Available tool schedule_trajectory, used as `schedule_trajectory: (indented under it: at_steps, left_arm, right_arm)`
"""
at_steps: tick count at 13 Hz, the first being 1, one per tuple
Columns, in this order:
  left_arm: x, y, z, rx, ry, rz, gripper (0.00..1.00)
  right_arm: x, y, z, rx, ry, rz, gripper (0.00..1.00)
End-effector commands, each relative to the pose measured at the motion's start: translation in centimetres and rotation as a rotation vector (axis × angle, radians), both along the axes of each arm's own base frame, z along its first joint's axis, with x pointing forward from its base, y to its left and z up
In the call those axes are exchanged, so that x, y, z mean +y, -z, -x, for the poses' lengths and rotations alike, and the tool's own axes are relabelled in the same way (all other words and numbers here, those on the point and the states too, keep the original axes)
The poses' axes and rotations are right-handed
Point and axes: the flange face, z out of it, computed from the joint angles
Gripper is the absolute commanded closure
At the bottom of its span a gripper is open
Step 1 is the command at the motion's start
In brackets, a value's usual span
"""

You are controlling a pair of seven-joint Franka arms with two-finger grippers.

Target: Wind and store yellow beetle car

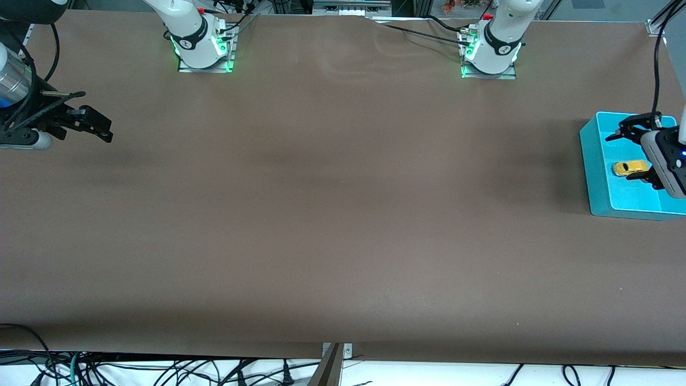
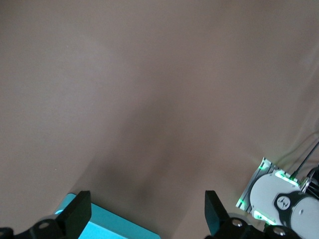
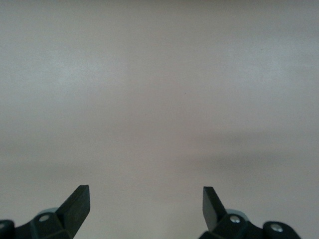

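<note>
The yellow beetle car (image 1: 629, 168) lies inside a cyan bin (image 1: 593, 161) at the left arm's end of the table. My left gripper (image 1: 620, 157) hangs open over the bin, its fingers spread high above the car without touching it. In the left wrist view the left gripper (image 2: 145, 206) shows empty jaws over a corner of the cyan bin (image 2: 117, 228); the car is hidden there. My right gripper (image 1: 86, 128) waits open and empty at the right arm's end of the table, and in the right wrist view the right gripper (image 3: 144, 199) looks onto bare brown table.
A brown cloth (image 1: 343, 214) covers the whole table. The two arm bases (image 1: 201, 45) (image 1: 490, 51) stand along the edge farthest from the front camera. Cables hang below the table's near edge (image 1: 161, 370).
</note>
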Motion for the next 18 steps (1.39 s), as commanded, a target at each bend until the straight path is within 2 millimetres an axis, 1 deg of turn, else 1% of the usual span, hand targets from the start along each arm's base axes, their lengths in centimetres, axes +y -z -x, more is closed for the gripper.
schedule_trajectory:
  at_steps: [1,2,3,4,5,6,8,9,11,12,13,14,15,16,17,18]
  left_arm:
    - [-4.9,-3.0,1.2,-0.006,-0.074,-0.076,0.00]
    - [-4.7,-2.7,1.2,0.013,-0.123,-0.055,0.00]
    - [-5.3,-2.2,1.0,0.034,-0.172,-0.046,0.00]
    - [-5.9,-2.8,1.2,0.034,-0.222,-0.055,0.00]
    - [-6.9,-3.2,1.7,0.032,-0.250,-0.072,0.00]
    - [-8.1,-3.1,1.8,0.037,-0.272,-0.095,0.00]
    - [-11.2,-3.2,2.4,0.038,-0.351,-0.152,0.00]
    - [-12.8,-3.4,3.3,0.034,-0.397,-0.162,0.00]
    - [-14.6,-3.2,4.1,0.020,-0.497,-0.187,0.00]
    - [-15.3,-3.4,4.8,-0.002,-0.545,-0.200,0.00]
    - [-16.1,-3.3,6.1,-0.030,-0.593,-0.209,0.00]
    - [-15.9,-3.0,7.0,-0.055,-0.665,-0.214,0.00]
    - [-15.1,-3.0,7.1,-0.099,-0.718,-0.199,0.00]
    - [-14.4,-2.9,6.9,-0.111,-0.736,-0.196,0.00]
    - [-13.4,-2.8,7.1,-0.107,-0.754,-0.199,0.00]
    - [-12.0,-2.4,7.8,-0.096,-0.781,-0.194,0.00]
  right_arm:
    - [0.1,-0.4,0.8,-0.002,0.000,-0.012,0.00]
    - [0.2,-0.4,0.8,-0.002,-0.002,-0.012,0.00]
    - [0.1,-0.4,0.8,-0.002,0.000,-0.012,0.00]
    - [0.1,-0.4,0.8,-0.002,0.000,-0.012,0.00]
    - [0.1,-0.3,0.7,0.000,0.000,-0.012,0.00]
    - [0.1,-0.4,0.8,-0.002,0.000,-0.012,0.00]
    - [0.2,-0.4,0.8,-0.002,-0.002,-0.012,0.00]
    - [0.1,-0.4,0.8,-0.003,-0.003,-0.012,0.00]
    - [0.2,-0.5,0.7,-0.004,-0.003,-0.014,0.00]
    - [0.2,-0.5,0.7,-0.004,-0.005,-0.014,0.00]
    - [0.2,-0.5,0.7,-0.005,-0.003,-0.014,0.00]
    - [0.1,-0.4,0.8,-0.003,-0.003,-0.012,0.00]
    - [0.1,-0.4,0.8,-0.003,-0.002,-0.012,0.00]
    - [0.2,-0.4,0.8,-0.003,-0.001,-0.014,0.00]
    - [0.1,-0.4,0.8,-0.003,0.000,-0.012,0.00]
    - [0.2,-0.4,0.8,-0.003,0.000,-0.014,0.00]
